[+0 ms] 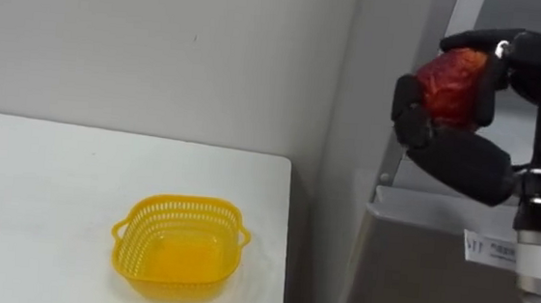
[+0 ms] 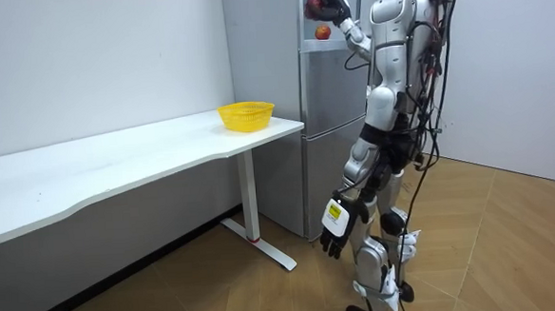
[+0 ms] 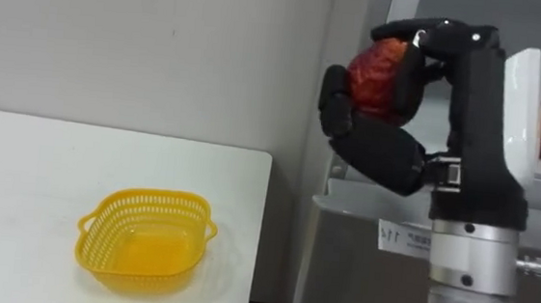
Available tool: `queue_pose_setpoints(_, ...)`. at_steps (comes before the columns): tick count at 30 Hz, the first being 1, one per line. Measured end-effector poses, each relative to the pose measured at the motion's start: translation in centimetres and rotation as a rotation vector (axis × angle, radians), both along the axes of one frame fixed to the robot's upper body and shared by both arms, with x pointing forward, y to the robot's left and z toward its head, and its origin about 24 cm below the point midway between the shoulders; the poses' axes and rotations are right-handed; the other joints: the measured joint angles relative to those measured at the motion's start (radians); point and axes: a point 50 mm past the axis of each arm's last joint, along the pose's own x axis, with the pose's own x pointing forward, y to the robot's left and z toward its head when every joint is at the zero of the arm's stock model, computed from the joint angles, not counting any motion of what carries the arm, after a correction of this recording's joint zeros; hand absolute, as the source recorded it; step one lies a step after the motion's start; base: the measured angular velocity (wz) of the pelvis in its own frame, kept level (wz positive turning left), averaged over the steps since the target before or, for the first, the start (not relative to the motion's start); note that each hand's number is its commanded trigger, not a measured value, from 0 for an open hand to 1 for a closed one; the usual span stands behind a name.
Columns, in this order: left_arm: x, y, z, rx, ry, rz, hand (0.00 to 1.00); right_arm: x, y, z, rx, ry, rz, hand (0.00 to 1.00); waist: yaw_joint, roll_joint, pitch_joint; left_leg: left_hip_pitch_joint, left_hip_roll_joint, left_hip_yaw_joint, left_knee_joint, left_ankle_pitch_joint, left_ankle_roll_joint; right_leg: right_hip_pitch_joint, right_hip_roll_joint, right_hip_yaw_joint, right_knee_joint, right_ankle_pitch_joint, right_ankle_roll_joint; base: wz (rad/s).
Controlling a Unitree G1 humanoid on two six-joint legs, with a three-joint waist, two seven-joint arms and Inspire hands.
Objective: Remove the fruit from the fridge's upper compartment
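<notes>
Robot's right hand (image 3: 387, 151) is curled round a red apple (image 3: 378, 75), raised beside the fridge (image 2: 326, 143) upper shelf. Left hand (image 2: 337, 238) hangs loose. Best approach: firm grip, swing slowly w/o tilting toward the yellow basket (image 3: 99, 244) on the bench (image 3: 37, 172).

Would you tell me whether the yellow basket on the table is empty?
Empty: the yellow basket shows a bare mesh floor; the right hand grips the red apple by the fridge.
</notes>
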Motion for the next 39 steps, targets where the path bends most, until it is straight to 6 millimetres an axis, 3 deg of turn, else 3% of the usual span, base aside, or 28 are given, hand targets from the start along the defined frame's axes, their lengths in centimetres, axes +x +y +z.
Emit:
queue_pose_setpoints(4,0.2,0.0,0.0,0.004,-0.001,-0.043,0.00,-0.8,1.5,0.4,-0.080,-0.053,0.028,1.00,0.001,-0.006,-0.0042,-0.004,0.000,0.000,0.000,0.000,0.000,-0.001,0.000,-0.003,0.000,0.000,0.000,0.00)
queue_pose_setpoints(10,0.8,0.4,0.2,0.015,-0.010,-0.080,0.00,-1.8,3.9,0.3,-0.193,-0.085,0.108,1.00,0.034,-0.021,-0.0128,-0.001,0.000,-0.002,0.000,0.000,0.000,0.002,0.001,-0.001,0.001,0.000,0.000,0.01)
queue_pose_setpoints(13,1.2,0.5,0.2,0.018,-0.020,-0.096,0.00,-2.0,4.8,0.0,-0.245,-0.092,0.117,1.00,0.057,-0.028,-0.0061,0.003,-0.001,-0.017,0.002,0.000,0.000,0.013,0.000,-0.013,0.000,0.000,0.000,0.13)
queue_pose_setpoints(16,1.5,0.6,0.3,0.023,-0.022,-0.118,0.00,-1.5,5.4,-0.4,-0.297,-0.091,0.105,1.00,0.084,-0.036,0.0071,0.003,-0.002,-0.025,0.002,0.001,-0.001,0.015,-0.001,-0.025,0.000,0.000,0.000,0.08)
queue_pose_setpoints(19,1.5,0.5,0.3,0.025,-0.017,-0.136,0.00,-0.9,6.2,-1.0,-0.341,-0.060,0.123,1.00,0.100,-0.046,0.0100,-0.002,-0.001,-0.035,-0.008,0.001,-0.002,0.012,0.000,-0.028,0.000,0.000,0.000,0.07)
queue_pose_setpoints(23,1.6,0.6,0.3,0.027,-0.016,-0.144,0.00,0.5,6.4,-1.8,-0.391,0.003,0.101,1.00,0.114,-0.058,0.0048,-0.016,-0.005,-0.059,-0.004,0.004,-0.003,0.008,-0.002,-0.046,-0.001,0.000,0.000,0.17)
queue_pose_setpoints(27,1.5,0.6,0.3,0.026,-0.014,-0.143,0.00,2.5,6.0,-3.1,-0.417,0.091,0.068,1.00,0.125,-0.069,0.0089,-0.016,-0.009,-0.082,0.000,0.009,-0.002,0.013,-0.007,-0.074,-0.004,0.000,0.000,0.18)
queue_pose_setpoints(28,1.6,0.6,0.3,0.027,-0.016,-0.143,0.00,3.0,5.9,-3.6,-0.423,0.120,0.058,1.00,0.130,-0.073,0.0132,-0.019,-0.011,-0.090,0.001,0.009,-0.001,0.013,-0.008,-0.089,-0.004,0.000,0.001,0.16)
queue_pose_setpoints(32,1.4,0.7,0.3,0.029,-0.009,-0.142,0.00,4.6,6.0,-5.8,-0.470,0.231,0.043,1.00,0.165,-0.079,0.0151,-0.031,-0.015,-0.102,0.004,0.010,-0.001,0.006,-0.012,-0.108,-0.005,0.000,0.001,0.11)
queue_pose_setpoints(36,1.3,0.7,0.3,0.026,-0.008,-0.141,0.00,6.2,4.9,-8.7,-0.516,0.381,-0.005,1.00,0.191,-0.082,0.0127,-0.037,-0.020,-0.128,0.002,0.012,0.002,0.011,-0.017,-0.134,-0.005,-0.001,0.002,0.21)
queue_pose_setpoints(39,1.1,0.7,0.3,0.014,0.004,-0.141,0.00,6.9,4.4,-9.7,-0.522,0.437,-0.023,1.00,0.192,-0.082,0.0131,-0.046,-0.026,-0.155,0.004,0.014,0.004,0.013,-0.019,-0.138,-0.006,-0.003,0.005,0.22)
